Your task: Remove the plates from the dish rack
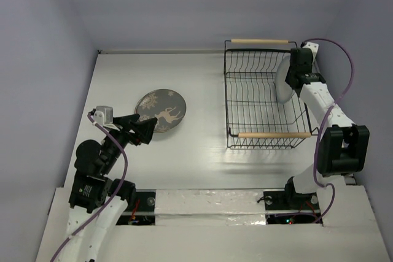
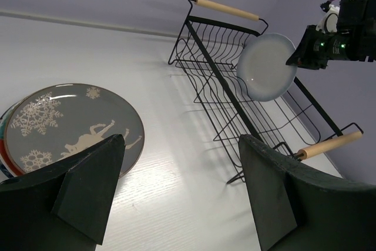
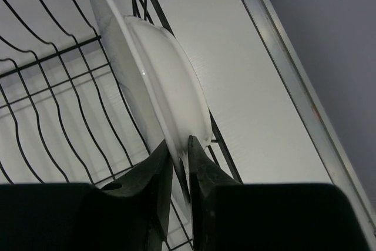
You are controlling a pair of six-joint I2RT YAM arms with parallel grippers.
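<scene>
While the white plate [image 3: 154,80] stands on edge at the right side of the dish rack [image 1: 273,134], its rim is pinched between the nearly shut fingers of the right tool [image 3: 179,145]; no other plate is seen in the rack; whether this one is clear of the wires cannot be told. The left tool [image 2: 181,142] is spread wide and holds nothing, near the grey patterned plate [image 1: 161,110] stacked on the desk [image 1: 202,157]; the step in hand is judged to be lifting out the last plate; a clean rise over the rack's side is called for next, then a carry to the desk.
</scene>
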